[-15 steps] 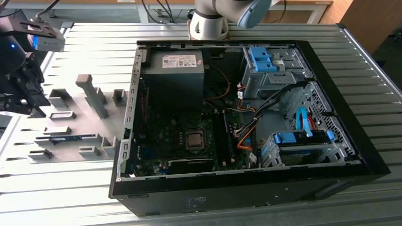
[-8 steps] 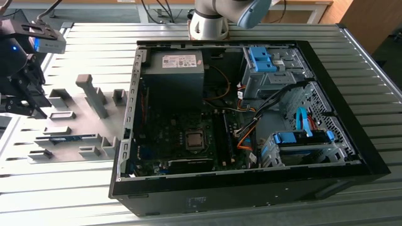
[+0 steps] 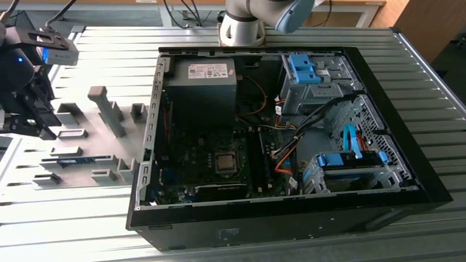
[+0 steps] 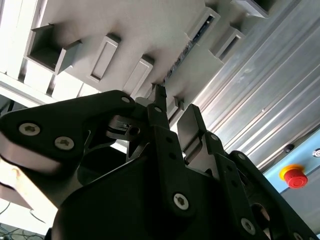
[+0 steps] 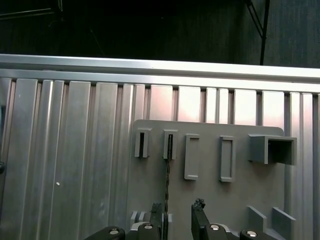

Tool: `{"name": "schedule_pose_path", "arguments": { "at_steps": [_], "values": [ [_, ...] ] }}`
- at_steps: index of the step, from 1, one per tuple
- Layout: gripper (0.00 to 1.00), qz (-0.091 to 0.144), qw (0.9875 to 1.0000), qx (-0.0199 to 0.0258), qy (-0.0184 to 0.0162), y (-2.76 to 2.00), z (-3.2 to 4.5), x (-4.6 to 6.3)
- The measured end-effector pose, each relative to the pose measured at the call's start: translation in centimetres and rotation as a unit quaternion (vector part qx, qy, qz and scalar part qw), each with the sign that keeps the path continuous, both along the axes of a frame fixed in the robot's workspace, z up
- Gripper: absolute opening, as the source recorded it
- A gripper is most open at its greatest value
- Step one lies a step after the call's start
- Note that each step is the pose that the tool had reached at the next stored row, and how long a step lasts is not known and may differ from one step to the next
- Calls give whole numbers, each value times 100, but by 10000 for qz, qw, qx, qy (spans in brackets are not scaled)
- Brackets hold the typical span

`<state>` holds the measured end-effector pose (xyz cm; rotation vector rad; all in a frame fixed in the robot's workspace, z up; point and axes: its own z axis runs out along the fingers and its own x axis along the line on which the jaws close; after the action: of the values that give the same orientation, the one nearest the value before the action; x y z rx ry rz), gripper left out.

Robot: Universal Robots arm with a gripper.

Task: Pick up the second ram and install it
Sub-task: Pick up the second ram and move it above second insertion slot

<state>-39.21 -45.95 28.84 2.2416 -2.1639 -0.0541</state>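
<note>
The claw (image 5: pixel 178 212) is hanging open and empty over the grey holder (image 5: pixel 210 200), where the memory stick (image 5: pixel 167 190) is standing on edge in its slot, closer to one finger (image 5: pixel 156 217) than the other, so I'd say a drop from here is risking a finger jabbing the stick or pinching it crooked.

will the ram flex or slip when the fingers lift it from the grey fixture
Probably stiff and light: the second ram is a thin flat board. Standing on edge in the grey fixture, it may bind if lifted crooked. The open gripper has slim fingers, so slipping seems possible.
</note>
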Motion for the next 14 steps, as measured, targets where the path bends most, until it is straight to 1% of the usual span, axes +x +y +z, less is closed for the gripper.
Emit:
{"name": "schedule_pose_path", "arguments": {
  "at_steps": [4,7,9,14],
  "values": [
    [37,0,10000,-1,-2,-9,-47,-1],
    [37,0,10000,0,-27,-23,-87,-7],
    [37,0,10000,4,-33,-30,-112,-9],
    [37,0,10000,47,-40,-54,-180,-13]
  ]
}}
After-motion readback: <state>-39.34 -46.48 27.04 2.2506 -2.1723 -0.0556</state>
